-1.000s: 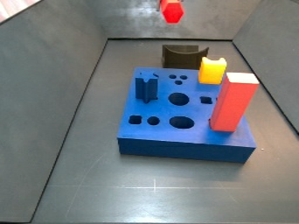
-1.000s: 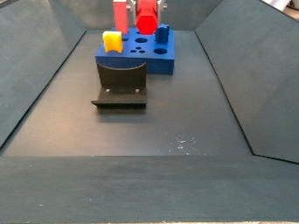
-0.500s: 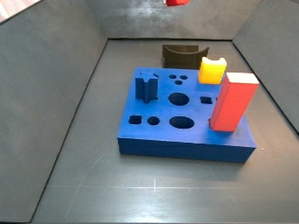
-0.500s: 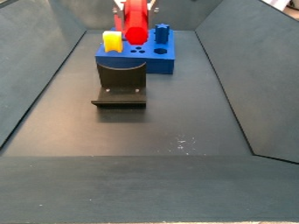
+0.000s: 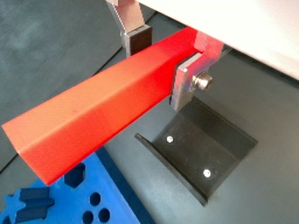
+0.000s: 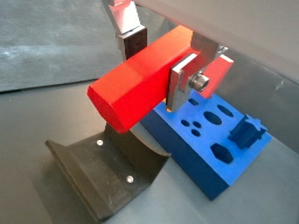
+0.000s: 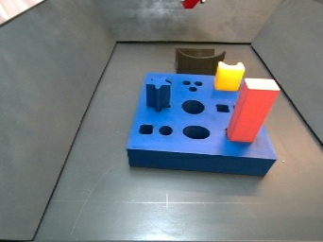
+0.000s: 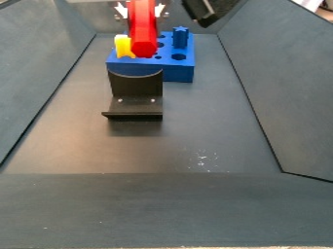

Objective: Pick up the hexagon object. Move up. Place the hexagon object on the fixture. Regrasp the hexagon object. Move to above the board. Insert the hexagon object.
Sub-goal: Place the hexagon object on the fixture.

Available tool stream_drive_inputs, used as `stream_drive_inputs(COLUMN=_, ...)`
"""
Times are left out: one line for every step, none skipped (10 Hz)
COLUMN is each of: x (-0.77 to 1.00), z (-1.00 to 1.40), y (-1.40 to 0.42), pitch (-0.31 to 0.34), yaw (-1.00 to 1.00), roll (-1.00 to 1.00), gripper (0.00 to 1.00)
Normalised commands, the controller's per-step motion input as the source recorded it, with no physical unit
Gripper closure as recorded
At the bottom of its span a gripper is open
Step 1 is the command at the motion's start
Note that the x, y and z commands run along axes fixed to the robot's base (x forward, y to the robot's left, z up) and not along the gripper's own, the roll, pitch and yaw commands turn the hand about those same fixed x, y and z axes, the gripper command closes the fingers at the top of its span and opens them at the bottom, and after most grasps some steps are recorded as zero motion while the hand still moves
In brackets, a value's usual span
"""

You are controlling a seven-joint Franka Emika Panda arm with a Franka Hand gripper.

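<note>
My gripper [image 5: 162, 59] is shut on the hexagon object [image 5: 105, 109], a long bright red rod that lies crosswise between the silver fingers [image 6: 184, 80]. In both wrist views the rod hangs in the air above the black fixture [image 6: 105, 166] and the edge of the blue board [image 6: 211, 131]. In a side view the rod [image 8: 140, 29] points towards the camera, near end tipped down, over the fixture [image 8: 134, 92], in front of the board [image 8: 182, 66]. In a side view only the rod's tip [image 7: 192, 3] shows at the upper edge, above the fixture [image 7: 195, 60] and the board [image 7: 171, 146].
A yellow round-topped block [image 7: 229, 75] and a thick red-orange block [image 7: 255, 110] stand in the board's right side. A dark blue peg [image 7: 158, 94] stands at its left. Sloped grey walls enclose the dark floor [image 8: 169, 165].
The gripper has moved sideways with the hexagon object, which has almost left one side view at the top. In the other side view the rod has tipped its near end further down and shifted left.
</note>
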Motion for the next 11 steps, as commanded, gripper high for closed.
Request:
stream_drive_inputs(x=0.34, z=0.00, y=0.04, pitch=0.099, yaw=-0.08, roll=-0.19, gripper=1.00)
stream_drive_inputs(x=0.28, z=-0.01, y=0.04, pitch=0.088, yaw=-0.08, roll=-0.17, gripper=1.00)
stream_drive_inputs(x=0.24, z=0.00, y=0.04, pitch=0.086, yaw=-0.08, roll=-0.17, gripper=1.00)
stream_drive_inputs(x=0.16, z=-1.00, y=0.07, pitch=-0.033, yaw=-0.13, roll=-1.00, gripper=1.00)
stream_drive_inputs(x=0.15, z=-1.00, y=0.08, pitch=-0.035, yaw=-0.14, roll=-1.00, gripper=1.00)
stream_drive_inputs(x=0.15, z=-1.00, y=0.09, pitch=-0.023, yaw=-0.13, roll=-1.00, gripper=1.00)
stream_drive_inputs(x=0.16, z=-1.00, y=0.09, pitch=0.000, yaw=-0.12, roll=-1.00, gripper=1.00)
stream_drive_inputs(x=0.17, z=-1.00, y=0.09, pitch=0.009, yaw=-0.12, roll=-1.00, gripper=1.00)
stream_drive_inputs(x=0.17, z=-1.00, y=0.10, pitch=0.014, yaw=-0.12, roll=-1.00, gripper=1.00)
stream_drive_inputs(x=0.18, z=-1.00, y=0.10, pitch=0.021, yaw=-0.12, roll=-0.93, gripper=1.00)
stream_drive_inputs(x=0.19, z=-1.00, y=0.11, pitch=0.024, yaw=-0.10, roll=-0.71, gripper=1.00)
